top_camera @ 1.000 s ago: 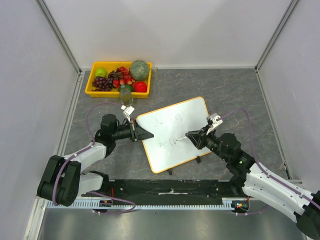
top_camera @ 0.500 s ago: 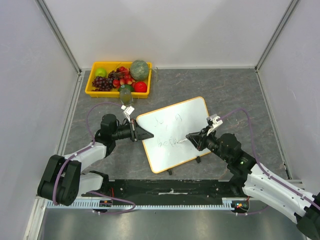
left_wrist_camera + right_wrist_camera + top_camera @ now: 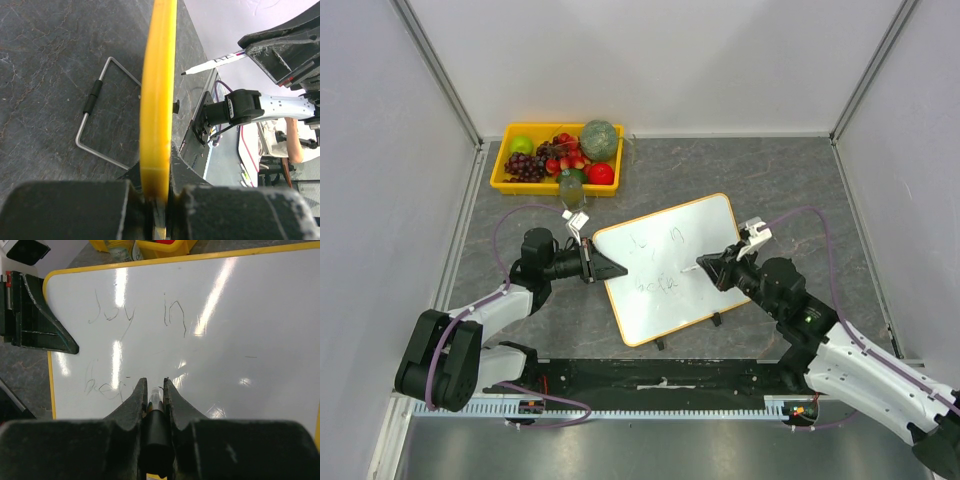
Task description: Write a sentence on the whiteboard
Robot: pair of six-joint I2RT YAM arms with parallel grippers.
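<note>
The whiteboard (image 3: 705, 235), white with an orange-yellow frame, lies tilted across the middle of the table. Thin dark writing on it reads "Joy in" (image 3: 135, 315) with a partial second line (image 3: 102, 385) below. My left gripper (image 3: 610, 268) is shut on the board's left edge; the left wrist view shows the yellow frame (image 3: 159, 100) edge-on between its jaws. My right gripper (image 3: 717, 270) is shut on a marker (image 3: 156, 407) and holds its tip just right of the second line. From the left wrist view, the marker (image 3: 215, 62) points toward the board.
A yellow fruit tray (image 3: 502, 183) stands at the back left, with a small greenish bottle (image 3: 570, 188) in front of it. Two black clips (image 3: 718, 320) sit on the board's near edge. A wire stand (image 3: 100, 120) lies under the board.
My right gripper has lifted with the marker, moving its tip off the second line of writing. The left gripper and the board have not moved.
</note>
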